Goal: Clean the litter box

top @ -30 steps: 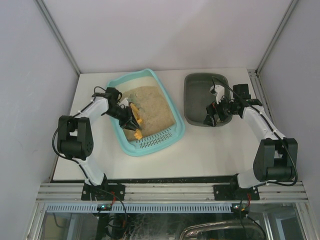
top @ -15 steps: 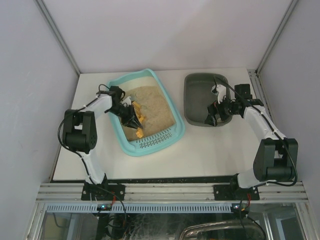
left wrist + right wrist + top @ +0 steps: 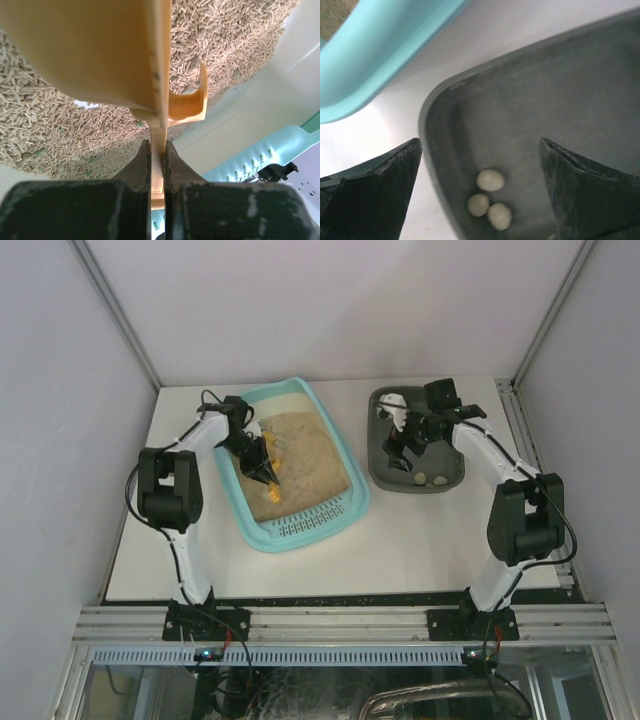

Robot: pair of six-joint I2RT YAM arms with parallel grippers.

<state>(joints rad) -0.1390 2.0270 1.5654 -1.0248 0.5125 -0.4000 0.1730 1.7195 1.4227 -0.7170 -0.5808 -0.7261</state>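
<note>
The light-teal litter box [image 3: 340,455] holds tan litter [image 3: 305,455], with its slotted grate [image 3: 305,525] at the near end. My left gripper [image 3: 262,472] is shut on the handle of an orange scoop [image 3: 272,497], low over the litter. In the left wrist view the fingers [image 3: 142,160] clamp the scoop's [image 3: 100,50] thin handle, and the scoop's head sits over the pellets [image 3: 45,135]. My right gripper [image 3: 400,447] is open and empty above the dark grey tray [image 3: 380,465]. Three pale lumps [image 3: 490,200] lie in that tray's [image 3: 560,100] corner below the right gripper [image 3: 479,145].
The litter box's rim [image 3: 375,50] lies close to the grey tray's left edge, with a strip of white table [image 3: 385,135] between them. Pale lumps [image 3: 432,478] rest at the grey tray's near edge. Cage walls enclose the table at the back and sides.
My left gripper moved the scoop toward the far end of the litter. My right arm swung left and farther across the grey tray, uncovering the lumps at its near edge.
</note>
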